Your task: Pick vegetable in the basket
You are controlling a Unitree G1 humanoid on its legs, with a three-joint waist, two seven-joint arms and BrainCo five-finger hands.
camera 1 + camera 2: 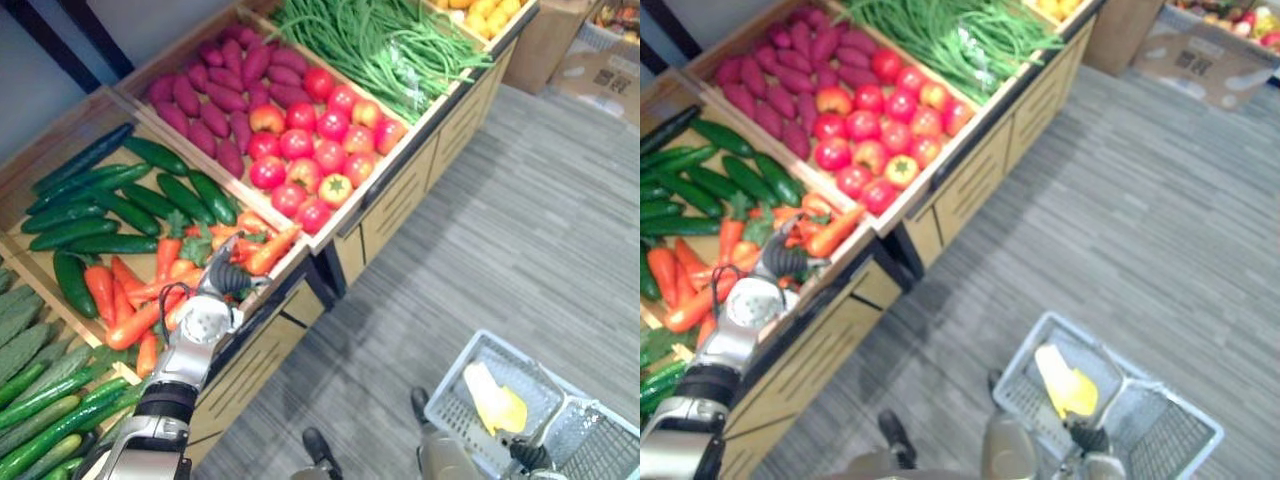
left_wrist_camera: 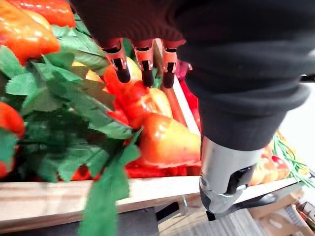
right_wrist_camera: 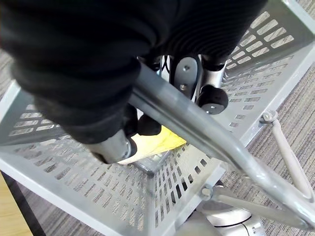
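Below, grey floor (image 1: pixel 520 230), crates (image 1: pixel 45 150), left robot hand (image 1: pixel 228 280) relaxed, right robot hand (image 3: pixel 98 73) clasping basket (image 1: pixel 455 385).

Orange carrots (image 1: pixel 105 290) lie piled, leafy green tops among them; the grey slotted basket (image 1: pixel 470 375) sits upright, yellow item (image 1: pixel 497 403) inside.

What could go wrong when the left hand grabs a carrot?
The carrots lie piled among leafy tops by the crate edge; the left hand may snag leaves and tip one over. The basket, its handle in the right hand, hangs apart from the crate, so a carrot could drop on the way.
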